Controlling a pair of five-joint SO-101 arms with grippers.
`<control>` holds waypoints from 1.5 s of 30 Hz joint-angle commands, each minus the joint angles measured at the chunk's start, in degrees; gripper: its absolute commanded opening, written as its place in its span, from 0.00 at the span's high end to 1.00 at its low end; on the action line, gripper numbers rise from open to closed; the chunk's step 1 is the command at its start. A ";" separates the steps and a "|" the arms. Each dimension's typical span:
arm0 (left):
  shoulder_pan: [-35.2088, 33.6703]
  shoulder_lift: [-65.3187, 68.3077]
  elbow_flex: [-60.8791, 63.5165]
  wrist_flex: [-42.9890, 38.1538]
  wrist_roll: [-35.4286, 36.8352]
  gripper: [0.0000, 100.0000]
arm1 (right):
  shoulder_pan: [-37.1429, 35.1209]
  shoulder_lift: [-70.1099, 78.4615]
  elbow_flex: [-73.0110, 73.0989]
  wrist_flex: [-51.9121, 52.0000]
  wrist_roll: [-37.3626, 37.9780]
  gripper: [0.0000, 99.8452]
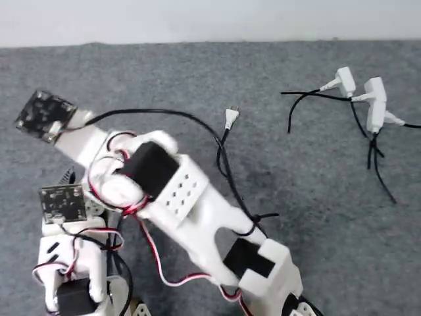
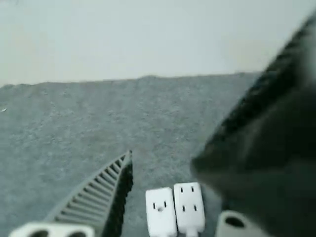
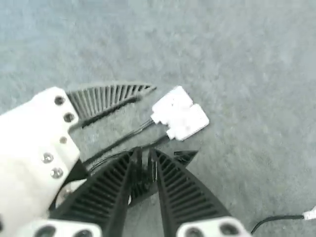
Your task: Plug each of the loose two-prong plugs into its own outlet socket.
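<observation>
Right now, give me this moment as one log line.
right gripper: near sockets | sockets: nothing plugged in | plug: loose on carpet

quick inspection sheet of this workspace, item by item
surface: grey carpet-like mat, no marks seen.
job's things: two white outlet sockets lie side by side; one loose two-prong plug lies unplugged; white connector pieces are clustered at the far side, type unclear.
clutter: nothing seen.
claws: left claw and right claw are both well above the mat, by the outlet sockets.
cables: a black cable runs from the two-prong plug toward the arms; thin black leads trail from the cluster.
surroundings: pale wall behind the mat.
</observation>
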State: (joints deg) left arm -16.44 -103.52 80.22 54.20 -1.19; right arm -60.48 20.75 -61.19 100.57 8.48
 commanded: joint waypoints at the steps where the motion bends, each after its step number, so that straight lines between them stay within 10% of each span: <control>1: 1.14 -0.97 -0.48 -0.09 -0.53 0.71 | -0.75 -3.12 -4.84 -0.40 0.53 0.99; 9: -0.88 -0.97 -0.48 0.09 -0.62 0.71 | 2.33 -2.33 -2.64 1.45 -0.09 0.99; 19: -22.51 -0.97 -0.48 -5.80 6.68 0.71 | 8.66 4.35 13.01 -1.19 -4.22 0.99; 45: -23.30 -0.97 3.47 -10.64 5.27 0.71 | 11.38 -12.70 67.16 -27.74 -9.41 0.93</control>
State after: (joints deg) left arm -39.65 -103.52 84.18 45.58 4.79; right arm -51.69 15.38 0.26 77.36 -0.31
